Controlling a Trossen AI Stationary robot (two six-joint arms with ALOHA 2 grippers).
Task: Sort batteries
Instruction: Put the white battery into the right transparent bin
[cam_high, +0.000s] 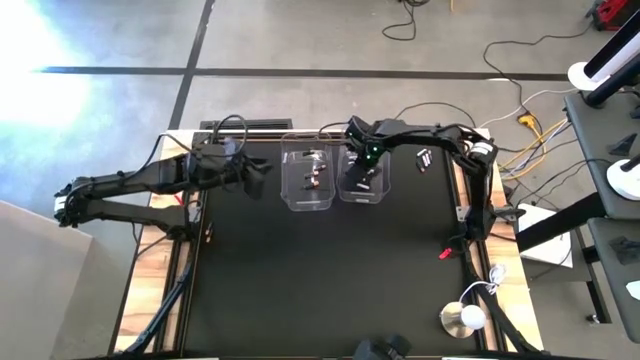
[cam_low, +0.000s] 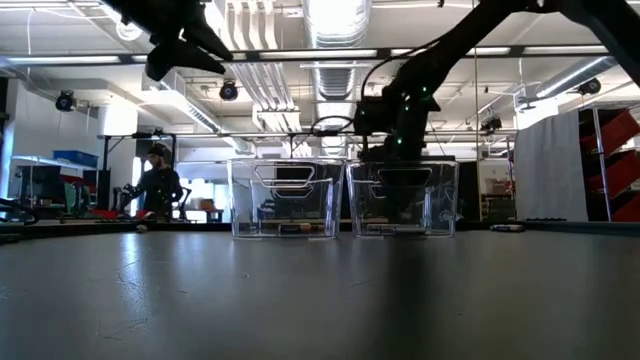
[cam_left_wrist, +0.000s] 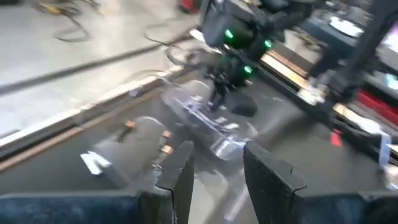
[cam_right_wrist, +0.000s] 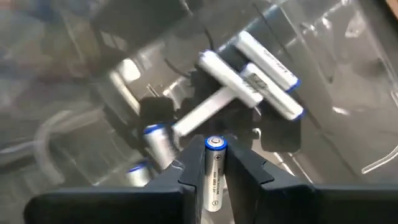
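Two clear plastic bins stand side by side at the table's far middle. The left bin (cam_high: 308, 180) holds a few dark, copper-tinted batteries (cam_left_wrist: 165, 134). The right bin (cam_high: 363, 185) holds several silvery-white batteries (cam_right_wrist: 249, 68) lying on its floor. My right gripper (cam_right_wrist: 214, 177) hangs over the right bin (cam_low: 402, 195), pointing down, shut on one silvery-white battery (cam_right_wrist: 214, 168). My left gripper (cam_left_wrist: 217, 168) is open and raised to the left of the bins (cam_high: 255, 178), touching nothing. My right gripper pinches a silvery-white battery by its body (cam_right_wrist: 214, 183) between the two fingers, coming from above. The battery lies along the fingers, and its capped end (cam_right_wrist: 215, 144) faces up toward the wrist. It is lifted clear of the batteries below.
A small group of batteries lies on the black mat right of the bins, and a small red item (cam_high: 444, 253) lies near the right edge. A round white object (cam_high: 462, 318) sits at the near right corner. A person (cam_low: 160, 185) stands in the room beyond.
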